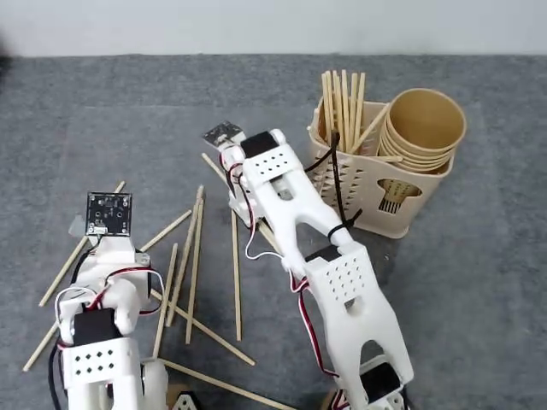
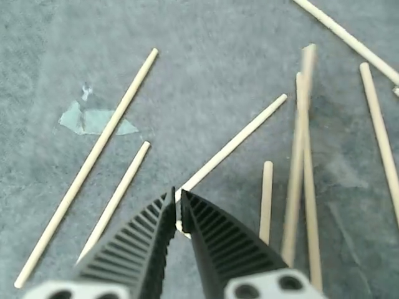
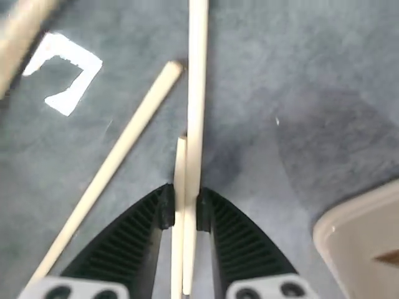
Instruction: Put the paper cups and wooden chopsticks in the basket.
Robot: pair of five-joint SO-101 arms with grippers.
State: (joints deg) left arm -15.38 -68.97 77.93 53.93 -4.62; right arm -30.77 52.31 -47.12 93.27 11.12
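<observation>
My right gripper (image 3: 185, 208) is shut on two wooden chopsticks (image 3: 194, 112) that lie side by side between its jaws, low over the grey mat. The beige basket (image 1: 376, 201) stands just beside that arm, and its corner (image 3: 368, 237) shows in the right wrist view. It holds a stack of paper cups (image 1: 423, 128) and several upright chopsticks (image 1: 342, 102). My left gripper (image 2: 177, 200) sits at the near-left of the mat, its jaws closed and empty above the chopsticks. Several more chopsticks (image 1: 195, 256) lie loose between the two arms.
Loose chopsticks (image 2: 87, 165) lie scattered on the mat around the left arm (image 1: 102, 290). A scrap of clear tape (image 2: 93, 118) and a white tape mark (image 3: 62, 68) are stuck to the mat. The mat's far side by the wall is open.
</observation>
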